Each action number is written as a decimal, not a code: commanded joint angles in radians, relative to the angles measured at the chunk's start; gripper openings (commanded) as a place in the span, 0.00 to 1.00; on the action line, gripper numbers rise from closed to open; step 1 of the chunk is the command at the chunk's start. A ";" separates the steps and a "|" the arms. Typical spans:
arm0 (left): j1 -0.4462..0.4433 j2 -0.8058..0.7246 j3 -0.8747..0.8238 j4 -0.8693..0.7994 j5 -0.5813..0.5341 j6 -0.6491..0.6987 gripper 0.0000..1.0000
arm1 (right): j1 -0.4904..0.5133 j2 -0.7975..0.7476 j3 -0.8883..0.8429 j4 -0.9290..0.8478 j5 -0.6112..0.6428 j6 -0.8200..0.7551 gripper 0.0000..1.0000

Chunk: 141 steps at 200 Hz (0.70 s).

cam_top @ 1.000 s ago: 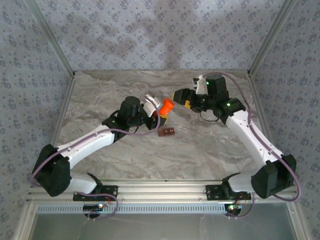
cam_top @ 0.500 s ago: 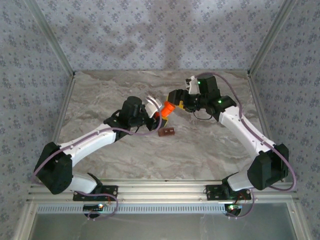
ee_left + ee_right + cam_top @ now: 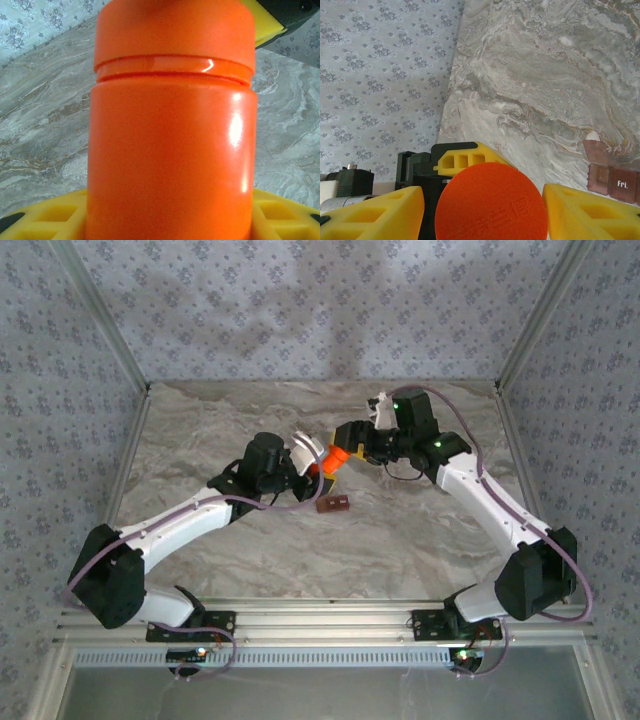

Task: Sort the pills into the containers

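Reddish-brown containers (image 3: 333, 504) lie near the table's (image 3: 420, 530) middle. Just beyond, toward the far edge, the left gripper (image 3: 310, 457) pinches the orange bottle (image 3: 335, 456). The right gripper (image 3: 352, 438) brackets its cap (image 3: 491, 202); whether it bites I cannot tell. Seat both pads squarely before twisting.
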 commanded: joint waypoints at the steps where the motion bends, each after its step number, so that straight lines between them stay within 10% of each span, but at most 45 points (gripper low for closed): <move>1: -0.007 -0.017 0.043 0.018 0.009 0.019 0.00 | 0.008 0.000 0.011 -0.007 -0.028 -0.014 0.69; 141: -0.008 -0.034 0.047 0.014 0.003 0.029 0.00 | -0.012 -0.013 -0.032 0.019 -0.066 -0.047 0.53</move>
